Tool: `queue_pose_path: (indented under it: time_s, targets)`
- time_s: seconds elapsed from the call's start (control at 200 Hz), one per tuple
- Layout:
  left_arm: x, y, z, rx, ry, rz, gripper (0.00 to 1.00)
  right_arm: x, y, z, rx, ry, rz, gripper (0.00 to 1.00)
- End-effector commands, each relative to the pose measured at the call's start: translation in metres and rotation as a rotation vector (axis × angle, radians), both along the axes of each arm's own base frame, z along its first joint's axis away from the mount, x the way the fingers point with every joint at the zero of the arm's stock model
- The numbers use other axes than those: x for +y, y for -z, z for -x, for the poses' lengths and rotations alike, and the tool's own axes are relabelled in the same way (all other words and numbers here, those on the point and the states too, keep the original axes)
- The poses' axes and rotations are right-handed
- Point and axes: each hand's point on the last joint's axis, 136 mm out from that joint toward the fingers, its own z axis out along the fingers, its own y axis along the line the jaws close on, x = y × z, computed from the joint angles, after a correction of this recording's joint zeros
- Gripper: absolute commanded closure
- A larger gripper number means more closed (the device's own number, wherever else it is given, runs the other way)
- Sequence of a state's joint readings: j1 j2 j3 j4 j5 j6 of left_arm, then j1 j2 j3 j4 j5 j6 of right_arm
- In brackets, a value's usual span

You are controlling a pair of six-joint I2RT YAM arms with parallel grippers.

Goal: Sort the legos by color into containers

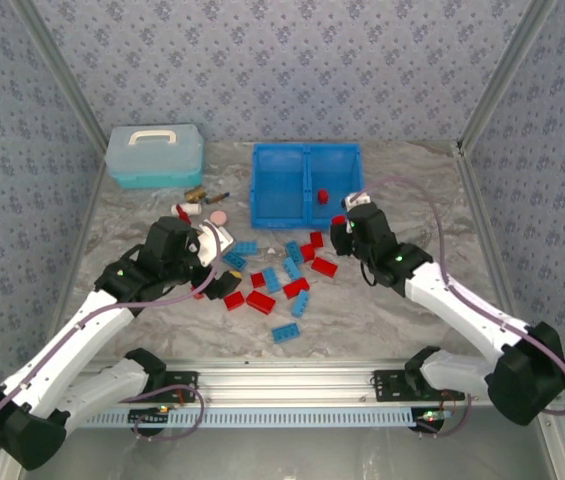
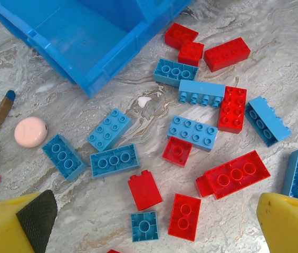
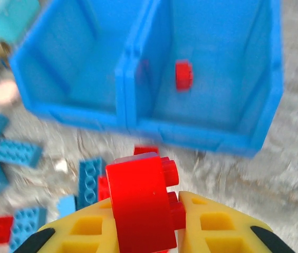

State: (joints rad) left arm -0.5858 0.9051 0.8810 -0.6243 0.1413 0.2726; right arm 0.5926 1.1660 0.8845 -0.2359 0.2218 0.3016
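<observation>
Pinching a shiny red brick point(image 3: 138, 200) with round bumps, the right gripper point(image 3: 149, 232) has its yellow fingers clenched on it, just in front of the smooth, bright blue bin point(image 3: 191, 134). A second red brick point(image 3: 183, 74) lies in the bin's right half. The left gripper point(image 2: 151, 226) hangs with its fingers spread wide, holding nothing, over the legos point(image 2: 193, 132), red and blue blocks scattered on the grey swirly table point(image 2: 275, 47). Flowery grey walls point(image 1: 262, 60) stand around. A round pink disc point(image 2: 30, 132) and a pale blue box point(image 1: 154, 155) with a white handle sit left of the bin.
</observation>
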Motion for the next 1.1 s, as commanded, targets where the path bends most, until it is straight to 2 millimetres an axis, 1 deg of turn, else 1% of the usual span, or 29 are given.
queue_pose_path:
  time_s: [0.0,0.025,0.035,0.045,0.07,0.115,0.135,0.145,0.17,0.24,0.28,0.295,0.305,0.315,0.32,0.325,0.335,0.415,0.425,0.475,0.555,0.645,0.7,0.76,0.839,0.924,0.984,1.044,1.094]
  targets:
    - [-0.004,-0.014,0.002,-0.047,0.026,0.033,0.01,-0.006,-0.014,-0.028,-0.006,0.044,0.034,0.74]
    - [-0.004,-0.017,0.004,-0.057,0.03,0.044,0.01,-0.005,-0.015,-0.037,0.004,0.044,0.038,0.74]
    - [-0.004,-0.019,0.005,-0.061,0.032,0.049,0.01,-0.005,-0.012,-0.041,0.015,0.045,0.044,0.74]
    - [-0.004,-0.02,0.005,-0.065,0.033,0.054,0.01,-0.004,-0.013,-0.045,0.016,0.046,0.042,0.74]
    - [-0.004,-0.023,0.006,-0.081,0.036,0.068,0.01,-0.005,-0.009,-0.056,0.033,0.054,0.047,0.74]
    - [-0.004,-0.031,0.009,-0.116,0.039,0.098,0.01,-0.005,0.0,-0.077,0.067,0.069,0.045,0.74]
    - [-0.004,-0.034,0.01,-0.133,0.042,0.111,0.01,-0.007,0.009,-0.082,0.095,0.076,0.049,0.75]
    - [-0.004,-0.035,0.011,-0.14,0.044,0.116,0.01,-0.005,0.003,-0.09,0.086,0.078,0.039,0.75]
    - [-0.003,-0.039,0.011,-0.162,0.043,0.13,0.01,-0.007,0.006,-0.102,0.105,0.096,0.038,0.75]
    - [-0.001,-0.049,0.015,-0.226,0.053,0.161,0.01,-0.008,0.031,-0.128,0.181,0.122,0.058,0.76]
    - [0.001,-0.051,0.016,-0.257,0.055,0.166,0.01,-0.008,0.038,-0.141,0.206,0.135,0.066,0.76]
    - [0.002,-0.052,0.017,-0.267,0.055,0.166,0.01,-0.008,0.048,-0.144,0.231,0.138,0.074,0.76]
    - [0.002,-0.053,0.017,-0.274,0.056,0.166,0.01,-0.007,0.047,-0.147,0.233,0.14,0.072,0.76]
    - [0.003,-0.053,0.017,-0.279,0.054,0.165,0.01,-0.007,0.053,-0.149,0.248,0.142,0.078,0.76]
    - [0.003,-0.053,0.017,-0.281,0.055,0.165,0.01,-0.006,0.052,-0.152,0.247,0.14,0.076,0.76]
    - [0.003,-0.053,0.017,-0.283,0.053,0.164,0.01,-0.006,0.057,-0.151,0.258,0.142,0.079,0.76]
    - [0.004,-0.054,0.017,-0.289,0.052,0.164,0.01,-0.004,0.055,-0.156,0.256,0.142,0.074,0.76]
    - [0.008,-0.055,0.017,-0.306,0.041,0.155,0.01,0.001,0.081,-0.167,0.329,0.154,0.079,0.76]
    - [0.008,-0.055,0.017,-0.306,0.04,0.154,0.01,0.001,0.086,-0.168,0.342,0.155,0.08,0.75]
    - [0.008,-0.055,0.017,-0.304,0.04,0.15,0.01,0.002,0.1,-0.171,0.377,0.167,0.085,0.75]
    - [0.007,-0.052,0.016,-0.291,0.043,0.143,0.01,0.004,0.113,-0.172,0.404,0.175,0.086,0.74]
    - [0.005,-0.049,0.015,-0.269,0.05,0.135,0.01,0.002,0.117,-0.171,0.415,0.19,0.09,0.68]
    - [0.004,-0.047,0.014,-0.257,0.048,0.132,0.01,-0.001,0.115,-0.169,0.419,0.195,0.099,0.64]
    - [0.004,-0.046,0.011,-0.25,0.035,0.132,0.01,-0.003,0.109,-0.166,0.417,0.192,0.109,0.6]
    - [0.004,-0.045,0.009,-0.25,0.021,0.14,0.01,-0.003,0.092,-0.161,0.385,0.176,0.113,0.57]
    - [0.004,-0.046,0.005,-0.253,-0.001,0.154,0.01,-0.003,0.063,-0.154,0.333,0.16,0.095,0.56]
    - [0.008,-0.049,-0.002,-0.255,-0.064,0.174,0.01,-0.005,0.041,-0.146,0.296,0.152,0.076,0.55]
    - [0.013,-0.054,-0.01,-0.247,-0.142,0.209,0.01,-0.005,0.017,-0.133,0.253,0.138,0.049,0.55]
    - [0.019,-0.065,-0.018,-0.232,-0.24,0.259,0.01,-0.006,-0.003,-0.117,0.21,0.128,0.026,0.54]
